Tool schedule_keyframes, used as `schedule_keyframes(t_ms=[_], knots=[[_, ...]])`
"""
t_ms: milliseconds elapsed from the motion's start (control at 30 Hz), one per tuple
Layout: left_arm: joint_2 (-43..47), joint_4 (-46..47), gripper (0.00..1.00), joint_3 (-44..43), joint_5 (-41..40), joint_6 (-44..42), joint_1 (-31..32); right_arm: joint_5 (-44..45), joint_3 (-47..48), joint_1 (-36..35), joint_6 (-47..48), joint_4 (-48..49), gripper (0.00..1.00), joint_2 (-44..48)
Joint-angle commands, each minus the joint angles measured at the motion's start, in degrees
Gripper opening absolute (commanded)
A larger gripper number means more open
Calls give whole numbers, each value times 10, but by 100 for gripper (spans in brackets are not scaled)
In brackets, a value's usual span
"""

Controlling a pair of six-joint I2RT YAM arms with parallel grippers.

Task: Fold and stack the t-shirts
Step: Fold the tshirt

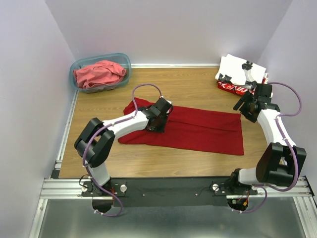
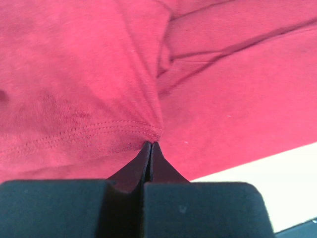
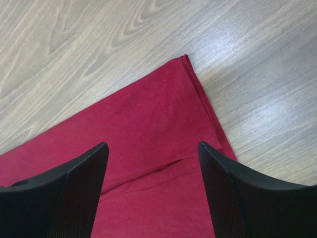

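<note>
Deep red t-shirt (image 1: 208, 129), coral-red shirt (image 1: 99, 74), teal tub (image 1: 125, 59)

The wood-grain table (image 1: 198, 89) carries a deep red t-shirt (image 1: 208, 129) spread across its middle, its long side running from nine to three o'clock. In the far corner at ten o'clock stands a translucent teal tub (image 1: 99, 56). At two o'clock a red t-shirt with white lettering (image 1: 233, 89) lies on the wood, with a white t-shirt (image 1: 237, 67) on top of it.

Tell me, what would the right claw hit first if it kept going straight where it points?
Most likely the deep red t-shirt, near its corner: the right gripper hangs open with its jaws aimed down at that cloth, with the wooden table underneath. How high it hangs is unclear.
</note>
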State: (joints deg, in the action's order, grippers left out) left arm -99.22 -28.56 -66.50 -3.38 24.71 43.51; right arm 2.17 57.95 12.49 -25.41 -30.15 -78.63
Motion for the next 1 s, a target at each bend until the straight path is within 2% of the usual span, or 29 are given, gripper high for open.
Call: schedule_keyframes(t_ms=[0, 400, 433, 467, 567, 633, 667, 767, 867, 933, 967], knots=[[4, -12, 0, -18, 50, 14, 13, -10, -6, 3, 12, -25, 80, 11], [-26, 0, 2, -27, 47, 49, 27, -15, -11, 3, 13, -29, 80, 17], [-25, -1, 9, -28, 40, 51, 27, -16, -11, 3, 13, -29, 80, 17], [-24, -1, 31, -31, 38, 51, 26, -16, -10, 3, 14, -29, 80, 16], [-7, -4, 68, -48, 13, 52, 26, -18, -9, 3, 13, -29, 80, 14], [22, -4, 81, -54, -11, 57, 26, -18, -8, 3, 15, -29, 80, 14], [35, -1, 85, -53, -19, 59, 25, -35, -7, 3, 17, -29, 80, 14], [97, 9, 86, -35, -52, 74, 2, -60, -6, 3, 14, -30, 80, 22], [162, 30, 86, 44, -71, 80, -49, -90, -13, -12, 0, -31, 79, 43], [203, 43, 85, 85, -60, 82, -91, -87, -21, -56, -12, -32, 79, 56], [214, 46, 85, 122, -56, 77, -131, -78, -24, -79, -29, -32, 79, 66]])
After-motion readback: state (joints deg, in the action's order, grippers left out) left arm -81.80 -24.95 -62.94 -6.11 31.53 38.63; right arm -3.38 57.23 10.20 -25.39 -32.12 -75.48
